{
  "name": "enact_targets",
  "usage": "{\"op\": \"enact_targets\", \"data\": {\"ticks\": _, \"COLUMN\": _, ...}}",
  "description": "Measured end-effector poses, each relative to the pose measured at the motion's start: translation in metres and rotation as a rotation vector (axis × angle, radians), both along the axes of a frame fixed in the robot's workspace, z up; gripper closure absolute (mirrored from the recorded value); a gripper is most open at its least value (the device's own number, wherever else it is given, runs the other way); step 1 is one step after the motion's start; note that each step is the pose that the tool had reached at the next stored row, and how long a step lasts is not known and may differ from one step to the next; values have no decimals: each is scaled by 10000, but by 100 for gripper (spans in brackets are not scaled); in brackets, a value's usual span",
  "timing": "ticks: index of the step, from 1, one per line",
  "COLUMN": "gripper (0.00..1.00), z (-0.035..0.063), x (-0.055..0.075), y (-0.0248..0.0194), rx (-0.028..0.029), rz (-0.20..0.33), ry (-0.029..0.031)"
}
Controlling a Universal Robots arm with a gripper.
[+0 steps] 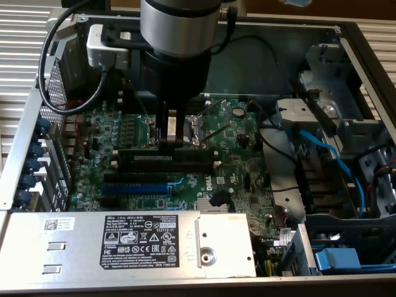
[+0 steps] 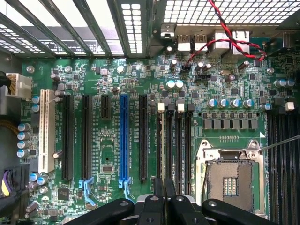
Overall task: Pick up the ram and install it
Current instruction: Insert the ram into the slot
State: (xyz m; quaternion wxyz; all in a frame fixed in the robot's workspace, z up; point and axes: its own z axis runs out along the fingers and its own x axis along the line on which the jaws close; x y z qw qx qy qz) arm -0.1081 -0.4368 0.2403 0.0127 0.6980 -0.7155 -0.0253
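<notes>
The ram is a long thin green stick with a white label. It stands on edge along the black memory slots of the green motherboard. My gripper reaches straight down onto the middle of the ram's top edge, fingers pinched on it. Whether the ram is seated in a slot or sits just above it, I cannot tell. In the wrist view the two black fingers stand close together over the memory slots beside the blue expansion slot.
A grey power supply box with a label covers the near side of the case. The CPU socket lies just behind the gripper. Blue cables and a drive cage fill the exterior view's right. The case's metal wall bounds the left.
</notes>
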Motion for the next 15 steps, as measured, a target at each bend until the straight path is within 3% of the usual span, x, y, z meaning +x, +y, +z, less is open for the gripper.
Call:
{"op": "enact_targets", "data": {"ticks": 10, "gripper": 88, "z": -1, "x": 0, "y": -1, "rx": -2, "rz": -39, "ry": 2}}
{"op": "enact_targets", "data": {"ticks": 15, "gripper": 88, "z": -9, "x": 0, "y": 0, "rx": -1, "rz": -39, "ry": -28}}
